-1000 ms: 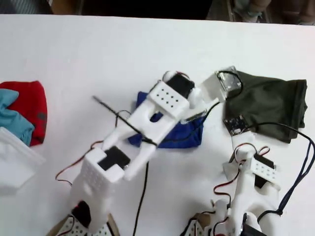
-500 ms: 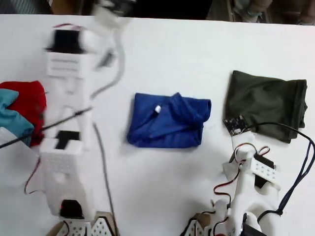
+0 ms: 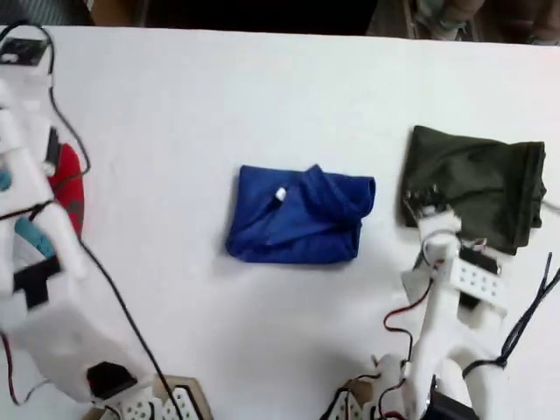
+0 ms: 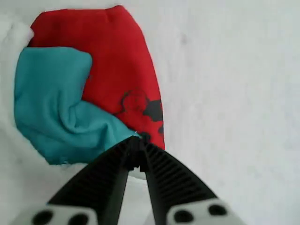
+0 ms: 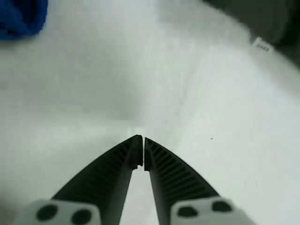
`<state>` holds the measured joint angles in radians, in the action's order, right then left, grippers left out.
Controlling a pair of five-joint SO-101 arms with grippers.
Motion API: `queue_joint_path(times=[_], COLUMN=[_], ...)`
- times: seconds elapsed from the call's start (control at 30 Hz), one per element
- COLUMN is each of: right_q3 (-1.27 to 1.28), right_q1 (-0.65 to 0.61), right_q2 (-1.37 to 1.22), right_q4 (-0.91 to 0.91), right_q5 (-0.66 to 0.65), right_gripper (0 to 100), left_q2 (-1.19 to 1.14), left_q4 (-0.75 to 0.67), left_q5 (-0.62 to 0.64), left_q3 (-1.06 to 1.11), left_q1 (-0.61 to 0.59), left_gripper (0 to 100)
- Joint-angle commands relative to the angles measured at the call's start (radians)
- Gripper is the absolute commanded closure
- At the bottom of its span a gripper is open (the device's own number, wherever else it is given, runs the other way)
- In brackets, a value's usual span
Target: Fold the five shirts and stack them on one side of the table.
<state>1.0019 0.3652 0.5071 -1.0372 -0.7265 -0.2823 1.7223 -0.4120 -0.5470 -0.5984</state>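
Overhead and wrist views at one instant. Left fingers (image 4: pixel 123 159) pressed together, nothing pinched, tips at the near edge of the teal shirt (image 4: pixel 51 98), just where teal overlaps the red shirt (image 4: pixel 119 56); contact with the cloth not resolvable. Both garments crumpled and unfolded, spreading away ahead of the tips: teal off to one side of the finger line, red straight ahead and beyond, teal lying on top of red. Long axis of the teal shirt roughly parallel to the finger line; that of the red shirt likewise. Right fingers (image 5: pixel 123 159) also pressed together and empty, over bare surface (image 5: pixel 93 84) between two folded garments: dark green shirt (image 3: pixel 477 185) ahead of the tips to one side, blue shirt (image 3: pixel 300 217) ahead and about equally far on the opposite side. Blue shirt a flat rectangle, long axis directed roughly toward the right fingers. Judged relation for the coming move: next unfolded shirt directly ahead of the left fingers and far from the right fingers, hence a left-arm pick, probably teal first as the upper layer, with the fingers to be spread before any grasp. For stacking blue onto dark green, right fingers the nearer pair, approach along the blue shirt's long axis.
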Motion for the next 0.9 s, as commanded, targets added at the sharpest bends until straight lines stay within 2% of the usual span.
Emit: queue_joint_path(times=[0.0, 0.23, 0.4, 0.5, 0.6, 0.73, 0.87], right_q3=[-0.184, -0.404, -0.502, -0.508, -0.545, -0.687, -0.867], right_q1=[-0.110, -0.334, -0.499, -0.645, -0.739, -0.789, -0.806], right_q2=[0.018, 0.008, 0.004, -0.062, -0.202, -0.394, -0.533], right_q4=[-0.082, -0.145, -0.140, -0.107, -0.068, -0.093, -0.174], right_q5=[0.074, 0.149, 0.201, 0.196, 0.196, 0.195, 0.195], right_gripper=[97.8, 97.8, 97.8, 97.8, 97.8, 97.8, 97.8], left_q2=[0.232, 0.542, 0.709, 0.781, 0.832, 0.873, 0.878], left_q4=[-0.123, -0.523, -0.707, -0.818, -0.937, -1.060, -1.108], left_q5=[-0.014, 0.034, 0.124, 0.167, 0.212, 0.222, 0.224], left_q3=[0.268, 0.997, 1.339, 1.495, 1.618, 1.722, 1.762], left_q1=[-0.058, -0.163, -0.138, -0.110, -0.100, -0.100, -0.101], left_gripper=[97, 97, 97, 97, 97, 97, 97])
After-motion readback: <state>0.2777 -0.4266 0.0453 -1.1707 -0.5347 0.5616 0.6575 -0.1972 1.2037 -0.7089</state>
